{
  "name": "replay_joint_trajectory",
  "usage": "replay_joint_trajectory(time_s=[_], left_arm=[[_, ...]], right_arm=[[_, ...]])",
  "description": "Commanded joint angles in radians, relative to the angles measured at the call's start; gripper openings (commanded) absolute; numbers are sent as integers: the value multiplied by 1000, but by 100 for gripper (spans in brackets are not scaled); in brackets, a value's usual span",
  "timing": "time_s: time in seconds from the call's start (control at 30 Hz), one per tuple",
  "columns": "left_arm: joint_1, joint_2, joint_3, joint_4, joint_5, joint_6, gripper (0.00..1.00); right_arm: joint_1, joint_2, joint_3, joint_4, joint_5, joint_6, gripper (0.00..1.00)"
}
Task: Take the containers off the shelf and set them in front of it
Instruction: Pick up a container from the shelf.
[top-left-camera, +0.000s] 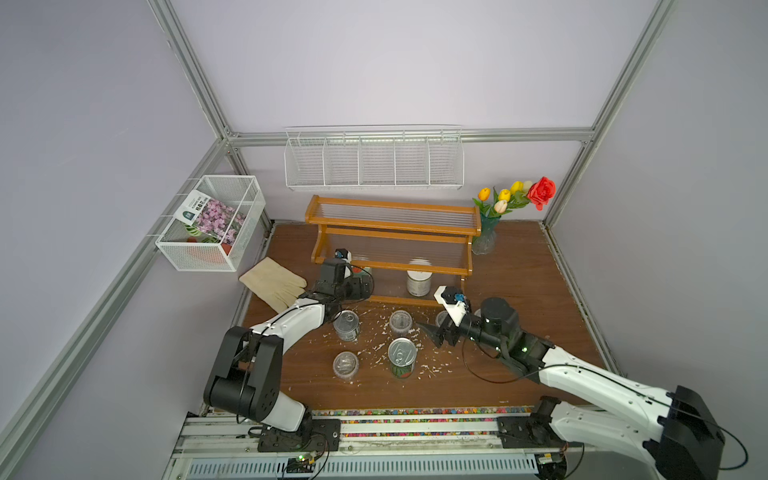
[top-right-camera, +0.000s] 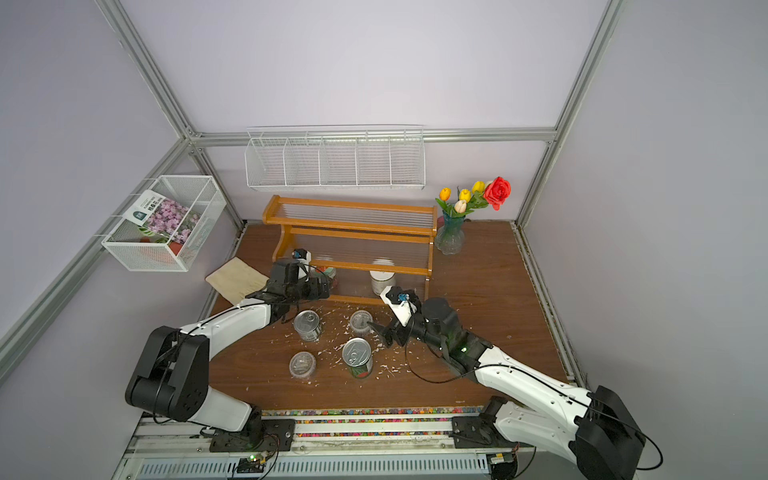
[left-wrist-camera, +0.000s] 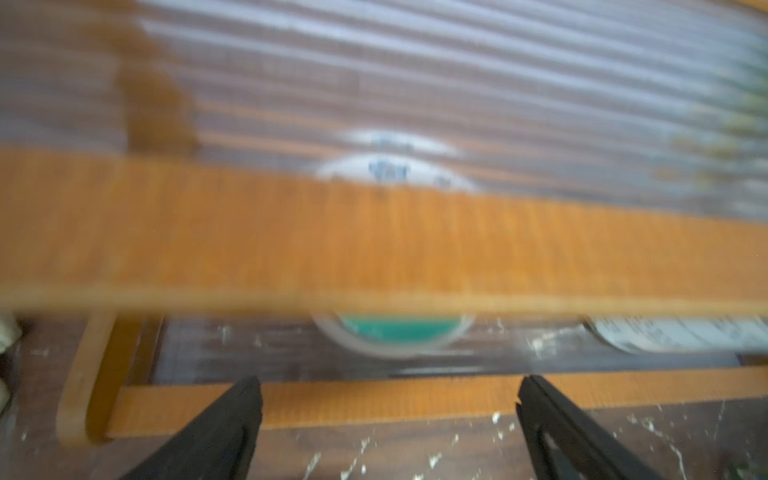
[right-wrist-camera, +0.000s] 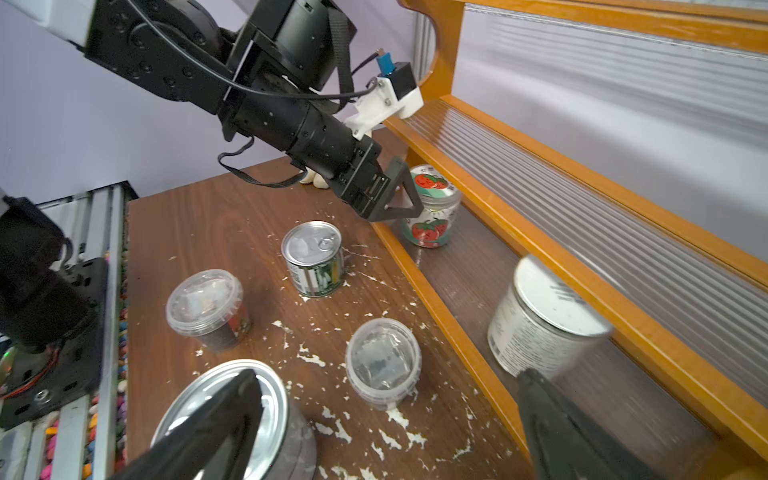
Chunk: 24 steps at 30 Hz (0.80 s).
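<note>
The orange-brown shelf (top-left-camera: 392, 226) stands at the back of the table. On its lowest tier are a strawberry-lid jar (right-wrist-camera: 432, 216) and a white-lid jar (top-left-camera: 417, 283) (right-wrist-camera: 540, 316). My left gripper (right-wrist-camera: 401, 199) (left-wrist-camera: 388, 399) is open, level with the strawberry jar and just in front of it. In front of the shelf stand two tin cans (top-left-camera: 347, 326) (top-left-camera: 402, 357) and clear cups (top-left-camera: 400, 323) (top-left-camera: 345, 365); a third cup (top-left-camera: 441, 318) is half hidden by my right arm. My right gripper (top-left-camera: 432, 336) (right-wrist-camera: 386, 386) hangs open over them, holding nothing.
A pale glove (top-left-camera: 272, 284) lies left of the shelf, and a glass vase of flowers (top-left-camera: 486, 232) stands at its right end. A white wire basket (top-left-camera: 374, 162) hangs on the back wall, a mesh box (top-left-camera: 212, 224) on the left. White flakes litter the table (top-left-camera: 519, 332).
</note>
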Motion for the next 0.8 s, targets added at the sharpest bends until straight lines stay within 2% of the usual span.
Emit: replay_joint_trajectory(time_s=[0.0, 0.37, 0.53, 0.77], left_arm=[[6, 38, 49, 74, -10, -10, 100], [6, 157, 90, 148, 5, -2, 100], [5, 189, 97, 197, 22, 0, 99], [4, 164, 82, 197, 25, 17, 80]], right_arm=[[-43, -37, 17, -49, 20, -15, 98], [-167, -80, 22, -98, -37, -43, 98], [-191, -80, 32, -117, -55, -63, 98], [-201, -85, 36, -124, -60, -69, 98]])
